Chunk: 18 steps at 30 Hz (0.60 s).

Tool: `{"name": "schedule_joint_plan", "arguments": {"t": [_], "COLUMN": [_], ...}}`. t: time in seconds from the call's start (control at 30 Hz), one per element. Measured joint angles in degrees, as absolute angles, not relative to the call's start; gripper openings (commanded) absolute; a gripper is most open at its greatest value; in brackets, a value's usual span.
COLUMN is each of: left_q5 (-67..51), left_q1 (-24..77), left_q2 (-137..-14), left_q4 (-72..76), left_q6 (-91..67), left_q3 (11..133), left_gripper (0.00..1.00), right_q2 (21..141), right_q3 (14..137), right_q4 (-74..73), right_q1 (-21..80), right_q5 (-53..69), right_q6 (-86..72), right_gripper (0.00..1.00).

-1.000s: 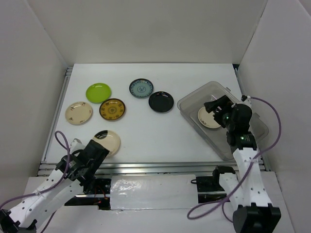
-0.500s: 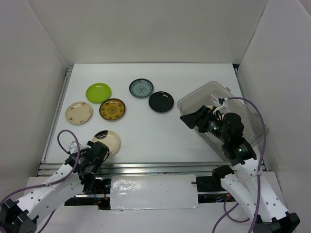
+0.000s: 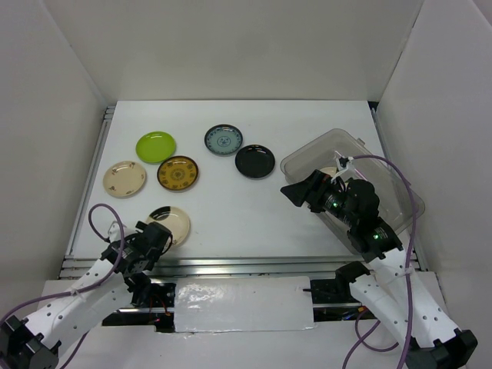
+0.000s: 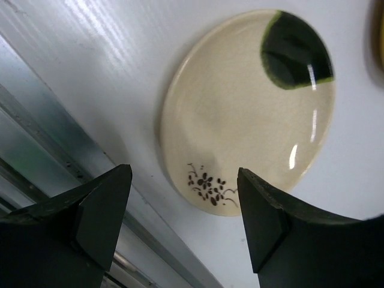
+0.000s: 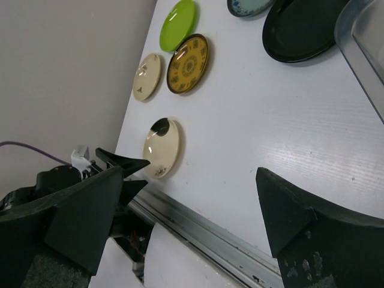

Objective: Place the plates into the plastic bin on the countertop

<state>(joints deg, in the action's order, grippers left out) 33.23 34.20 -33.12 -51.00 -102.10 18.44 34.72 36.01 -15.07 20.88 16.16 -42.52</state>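
Six plates lie on the white countertop (image 3: 231,207): lime green (image 3: 156,145), cream (image 3: 124,178), mustard-brown (image 3: 177,173), blue-grey (image 3: 224,139), black (image 3: 254,161), and a cream one with a dark patch (image 3: 171,223) near the front rail. My left gripper (image 3: 154,240) is open and empty just in front of that plate (image 4: 246,114), its fingers straddling the near rim in the left wrist view (image 4: 185,180). My right gripper (image 3: 296,190) is open and empty at the left edge of the clear plastic bin (image 3: 338,137). A sliver of cream plate (image 3: 329,171) shows inside the bin.
The metal rail (image 3: 246,265) runs along the front edge. White panels wall the left, back and right. The right wrist view shows the same plates (image 5: 161,147), the bin's corner (image 5: 366,30) and the left gripper (image 5: 120,165) by the rail.
My right gripper has swung out of the bin to its left edge and now points across the table. My left gripper has moved down slightly toward the table.
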Motion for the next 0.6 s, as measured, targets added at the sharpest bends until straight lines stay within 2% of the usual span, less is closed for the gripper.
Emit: {"name": "schedule_joint_plan", "arguments": {"t": [0.17, 0.33, 0.5, 0.6], "left_q5": [34.6, 34.9, 34.9, 35.3], "left_q1": [34.2, 34.2, 33.9, 32.9], "left_q2": [-33.1, -34.5, -37.4, -39.7], "left_q4": [-50.6, -50.1, -47.5, -45.5], "left_q6": [-102.0, -102.2, -102.2, -101.9], "left_q3": [20.4, 20.3, 18.8, 18.4], "left_gripper": [0.92, 0.90, 0.72, 0.66], "right_q2": [34.7, 34.7, 34.7, 34.7], "right_q3": [36.0, 36.0, 36.0, 36.0], "right_q4": [-15.0, -15.0, -15.0, -15.0], "right_q1": [21.4, 21.6, 21.9, 21.9], "right_q5": [15.4, 15.0, 14.3, 14.2], "right_q6": [-42.5, -42.6, -42.5, -42.5], "right_gripper": [1.00, 1.00, 1.00, 1.00]}}
